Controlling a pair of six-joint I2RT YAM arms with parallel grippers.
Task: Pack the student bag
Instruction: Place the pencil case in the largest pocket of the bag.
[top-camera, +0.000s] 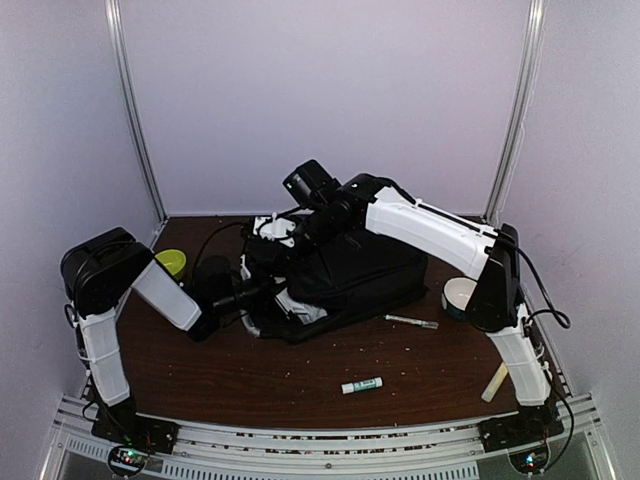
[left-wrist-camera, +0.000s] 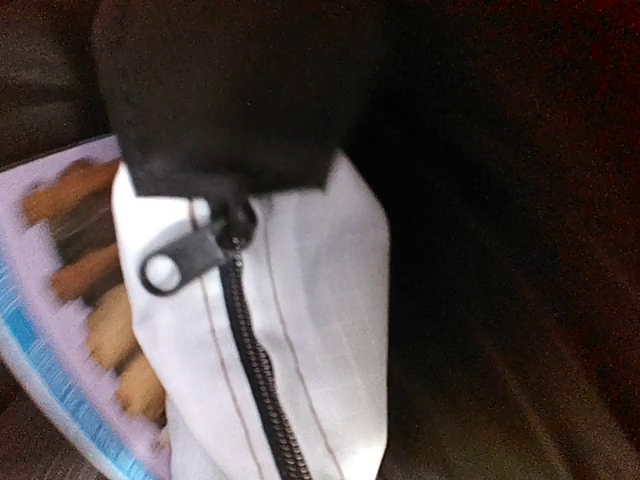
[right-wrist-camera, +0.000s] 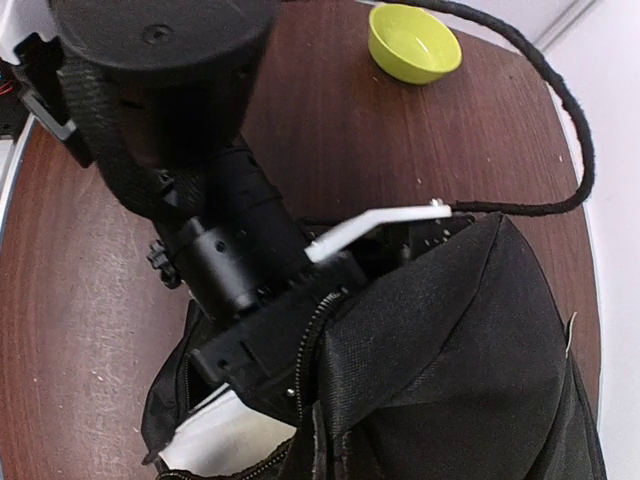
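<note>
The student bag (top-camera: 370, 270) is a large black backpack lying in the middle of the table, its opening to the left. My left gripper (top-camera: 262, 295) reaches into that opening. It appears shut on a white-grey pouch (left-wrist-camera: 300, 330) with a black zipper, which fills its view, so the fingers are hidden. The right wrist view shows the left gripper (right-wrist-camera: 255, 355) at the bag mouth with the pouch (right-wrist-camera: 220, 445) under it. My right gripper (top-camera: 283, 232) is at the bag's top left and appears shut on the black bag fabric (right-wrist-camera: 460, 380), holding it tented up.
A printed lilac booklet with a blue edge (left-wrist-camera: 70, 300) lies beside the pouch inside the bag. A yellow-green bowl (top-camera: 172, 262) stands at back left. A pen (top-camera: 411, 321), a glue stick (top-camera: 361, 385), a white cup (top-camera: 459, 294) and a beige stick (top-camera: 495, 382) lie to the right and front.
</note>
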